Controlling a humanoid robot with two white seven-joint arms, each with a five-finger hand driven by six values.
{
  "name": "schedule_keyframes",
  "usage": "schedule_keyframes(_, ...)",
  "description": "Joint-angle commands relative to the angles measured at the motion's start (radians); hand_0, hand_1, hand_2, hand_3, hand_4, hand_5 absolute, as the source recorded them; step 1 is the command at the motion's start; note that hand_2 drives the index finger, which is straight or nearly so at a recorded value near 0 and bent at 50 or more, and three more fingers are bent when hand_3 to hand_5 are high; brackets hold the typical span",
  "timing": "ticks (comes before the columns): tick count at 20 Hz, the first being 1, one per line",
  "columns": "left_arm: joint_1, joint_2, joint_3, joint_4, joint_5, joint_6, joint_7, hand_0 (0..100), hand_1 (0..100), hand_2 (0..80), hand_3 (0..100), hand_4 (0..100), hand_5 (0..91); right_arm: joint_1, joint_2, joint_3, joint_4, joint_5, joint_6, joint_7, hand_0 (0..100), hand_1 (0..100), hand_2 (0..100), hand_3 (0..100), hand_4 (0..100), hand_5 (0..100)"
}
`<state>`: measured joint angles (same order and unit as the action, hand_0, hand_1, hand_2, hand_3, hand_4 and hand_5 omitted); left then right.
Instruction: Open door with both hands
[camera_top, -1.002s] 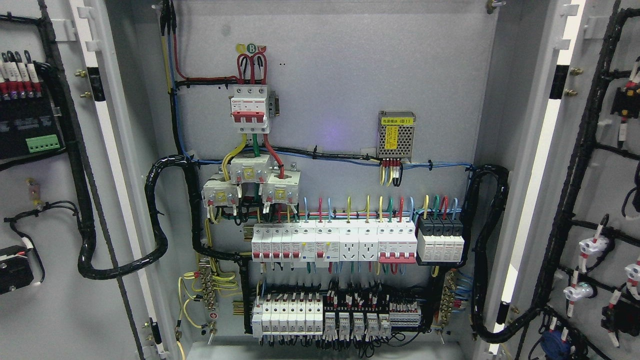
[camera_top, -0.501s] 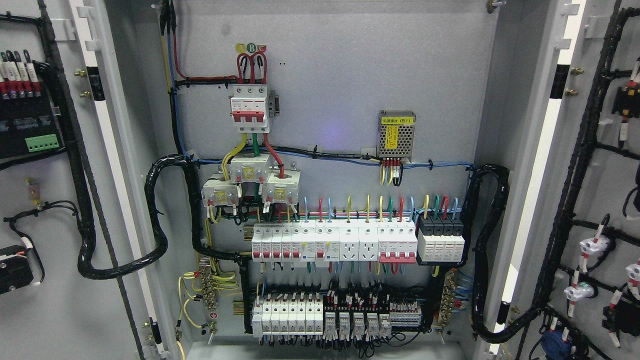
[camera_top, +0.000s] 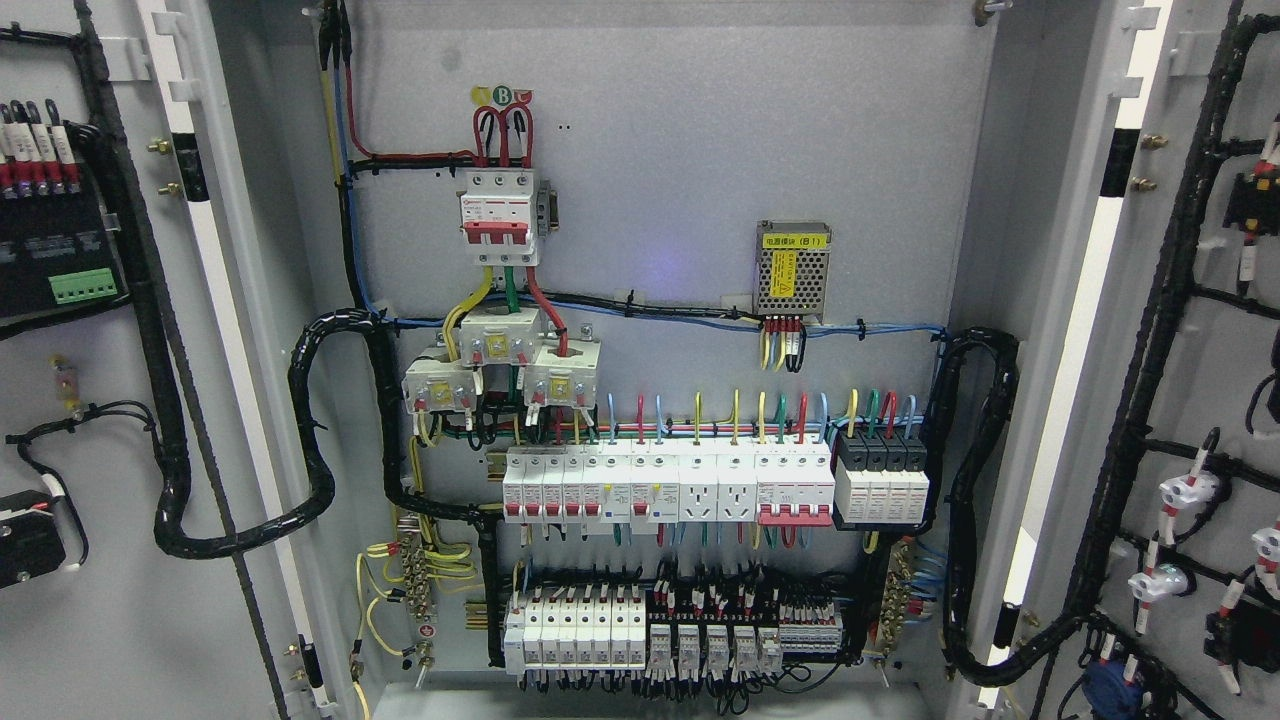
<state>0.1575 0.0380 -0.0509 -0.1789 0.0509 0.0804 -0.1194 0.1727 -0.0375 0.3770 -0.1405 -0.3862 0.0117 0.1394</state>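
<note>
Doors both swung wide: left door (camera_top: 90, 400) and right door (camera_top: 1200, 350) cut off at the frame's edges, flanking the cabinet's breaker rows (camera_top: 665, 485). My hands are out of view; their state I can't tell.

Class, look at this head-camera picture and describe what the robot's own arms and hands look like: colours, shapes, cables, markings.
Neither arm nor hand shows in this picture, so nothing about their look can be told. The view holds only the open cabinet, its left door and right door swung wide, and the wiring inside.
</note>
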Motion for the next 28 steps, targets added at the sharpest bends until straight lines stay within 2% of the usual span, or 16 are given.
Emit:
schedule_keyframes(1, -0.016, -0.067, 0.034, 0.068, 0.009, -0.002, 0.0, 12, 39, 0.0, 0, 0, 0.0, -0.018, 0.01, -0.035, 0.047, 0.003, 0.002, -0.001, 12, 39, 0, 0, 0, 0)
schedule_keyframes(6, -0.016, -0.067, 0.033, 0.056, 0.043, -0.013, -0.002, 12, 39, 0.0, 0, 0, 0.0, -0.024, 0.01, -0.056, 0.047, 0.003, 0.001, 0.0, 12, 39, 0, 0, 0, 0)
schedule_keyframes(25, -0.016, -0.067, 0.025, 0.055, 0.041, -0.014, -0.008, 12, 39, 0.0, 0, 0, 0.0, -0.022, 0.013, -0.064, 0.045, 0.003, -0.01, 0.012, 12, 39, 0, 0, 0, 0)
schedule_keyframes(28, -0.016, -0.069, 0.025, 0.055, 0.041, -0.014, -0.008, 12, 39, 0.0, 0, 0, 0.0, -0.022, 0.025, -0.069, 0.045, 0.003, -0.01, 0.012, 12, 39, 0, 0, 0, 0)
